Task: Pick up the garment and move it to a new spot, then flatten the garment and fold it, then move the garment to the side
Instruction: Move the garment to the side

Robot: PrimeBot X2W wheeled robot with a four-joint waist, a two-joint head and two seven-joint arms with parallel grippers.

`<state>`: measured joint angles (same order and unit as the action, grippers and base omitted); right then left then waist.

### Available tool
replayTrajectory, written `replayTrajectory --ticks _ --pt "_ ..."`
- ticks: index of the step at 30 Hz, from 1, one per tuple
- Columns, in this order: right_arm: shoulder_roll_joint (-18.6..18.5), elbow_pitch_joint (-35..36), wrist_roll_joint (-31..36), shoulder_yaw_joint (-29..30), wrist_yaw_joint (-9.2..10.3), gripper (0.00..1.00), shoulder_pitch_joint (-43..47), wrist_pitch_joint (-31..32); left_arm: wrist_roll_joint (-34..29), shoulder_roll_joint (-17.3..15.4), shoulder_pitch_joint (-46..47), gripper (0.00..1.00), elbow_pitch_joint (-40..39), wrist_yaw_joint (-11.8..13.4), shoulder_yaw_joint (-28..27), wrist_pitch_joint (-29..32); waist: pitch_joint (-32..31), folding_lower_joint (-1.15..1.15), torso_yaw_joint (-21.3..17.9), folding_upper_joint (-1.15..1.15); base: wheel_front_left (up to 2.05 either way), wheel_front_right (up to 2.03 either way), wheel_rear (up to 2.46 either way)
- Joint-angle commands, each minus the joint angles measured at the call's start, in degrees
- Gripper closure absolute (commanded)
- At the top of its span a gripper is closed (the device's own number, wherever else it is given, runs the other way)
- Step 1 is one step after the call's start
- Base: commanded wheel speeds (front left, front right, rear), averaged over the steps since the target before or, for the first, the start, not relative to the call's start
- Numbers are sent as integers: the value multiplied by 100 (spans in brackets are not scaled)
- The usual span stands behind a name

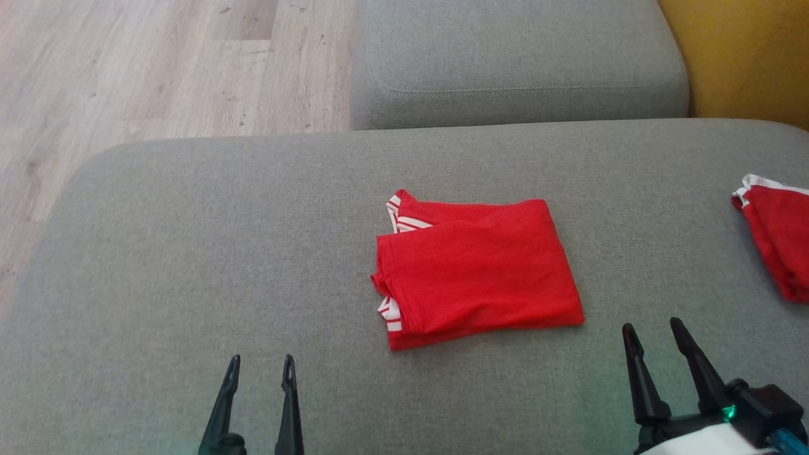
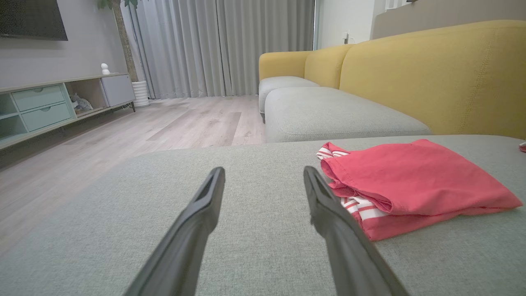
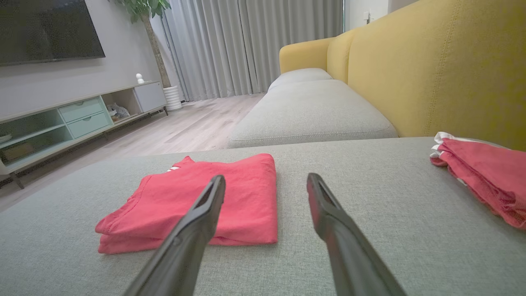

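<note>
A red garment (image 1: pixel 474 268) with white-striped trim lies folded into a rectangle in the middle of the grey cushion (image 1: pixel 189 253). It also appears at the right of the left wrist view as the garment (image 2: pixel 411 181) and left of centre in the right wrist view as the garment (image 3: pixel 197 197). My left gripper (image 1: pixel 260 366) hovers open near the cushion's front edge, left of and nearer than the garment, holding nothing; its fingers (image 2: pixel 201 205) frame bare cushion. My right gripper (image 1: pixel 654 332) stands open at the front right, just right of the garment's near corner, empty.
A second red garment (image 1: pixel 777 240) with white trim lies at the cushion's right edge, also seen as the second garment (image 3: pixel 485 176). Another grey seat cushion (image 1: pixel 518 63) lies beyond, with a yellow sofa back (image 1: pixel 746 57) to the right. Wooden floor (image 1: pixel 126 76) lies off the left.
</note>
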<state>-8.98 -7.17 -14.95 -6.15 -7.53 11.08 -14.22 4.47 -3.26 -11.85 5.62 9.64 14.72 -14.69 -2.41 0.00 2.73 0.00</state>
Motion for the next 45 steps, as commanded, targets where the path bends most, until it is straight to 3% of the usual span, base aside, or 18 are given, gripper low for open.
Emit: replayTrajectory --ticks 1,18,26,32,38,39,41,42,45 --pt "-49 200 51 -74 4 0 -179 -77 -22 37 168 0 -188 48 -195 -30 2 0 -4 0 0 0 0" --pt "-129 -8 128 19 4 0 -375 -77 60 38 318 0 -337 203 -25 -30 367 0 111 0 0 0 0" --pt "-277 -835 -56 10 4 0 -1382 -69 19 38 673 0 -515 324 204 -30 1089 0 226 0 0 0 0" --pt "-391 -1453 -459 -151 4 0 -2336 423 6 38 949 0 -478 361 384 -30 1427 0 301 0 0 0 0" --pt "-452 -2156 -1215 -512 4 0 -2919 1392 18 38 1157 0 -388 414 592 -30 1565 0 447 0 0 0 0" --pt "-465 -2239 -1352 -626 4 8 -2946 1570 20 38 1174 0 -374 430 611 -30 1575 0 462 0 0 0 0" --pt "-509 -2296 -1624 -833 4 95 -2995 1738 31 38 1200 0 -359 469 639 -30 1597 0 478 0 0 0 0" --pt "-541 -2291 -1737 -885 4 100 -3020 1707 36 38 1208 0 -356 487 648 -30 1608 0 476 0 0 0 0" --pt "-672 -2284 -1886 -929 4 100 -3110 1473 60 38 1215 0 -372 527 643 -30 1637 0 383 0 0 0 0"
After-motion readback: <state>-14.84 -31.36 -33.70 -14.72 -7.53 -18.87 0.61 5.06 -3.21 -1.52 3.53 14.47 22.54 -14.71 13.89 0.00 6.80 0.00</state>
